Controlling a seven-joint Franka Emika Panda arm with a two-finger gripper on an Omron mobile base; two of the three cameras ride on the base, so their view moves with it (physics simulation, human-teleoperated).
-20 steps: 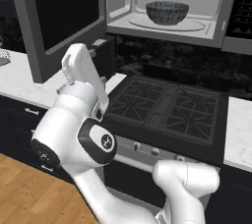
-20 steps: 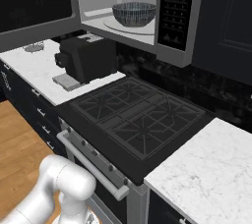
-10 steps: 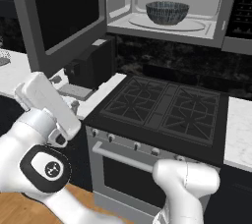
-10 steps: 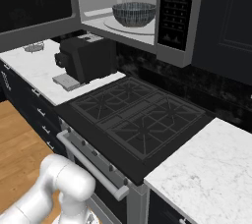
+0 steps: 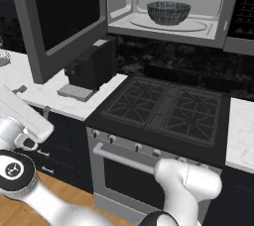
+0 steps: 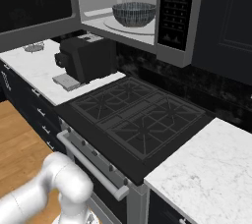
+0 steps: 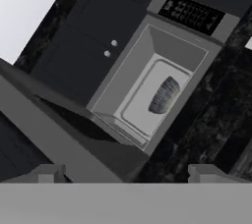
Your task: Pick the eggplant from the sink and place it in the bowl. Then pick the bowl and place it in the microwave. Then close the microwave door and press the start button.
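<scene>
the bowl (image 5: 168, 12) sits upright on the round glass turntable inside the microwave (image 6: 142, 16), mouth facing up. it's round, so there's no real long axis to call. outside is dark grey and ribbed, rim a bit paler, and i can't tell from here what's in it. the microwave cavity is smooth light grey, with a dark strip of buttons (image 6: 174, 9) down its side.

the microwave door (image 5: 59, 17) hangs wide open, a big flat dark panel with a black window.

the gripper (image 7: 126, 173) has its jaws spread wide with nothing between them. through the hand camera, the bowl (image 7: 164, 95) is straight out ahead of the jaws and well apart from them, and the open door's edge cuts across nearer the left-hand tip.

under the microwave there's a black stove (image 5: 168, 113) with cast grates, a boxy black coffee machine (image 6: 86, 58) and white marbled counter (image 6: 206, 174).
</scene>
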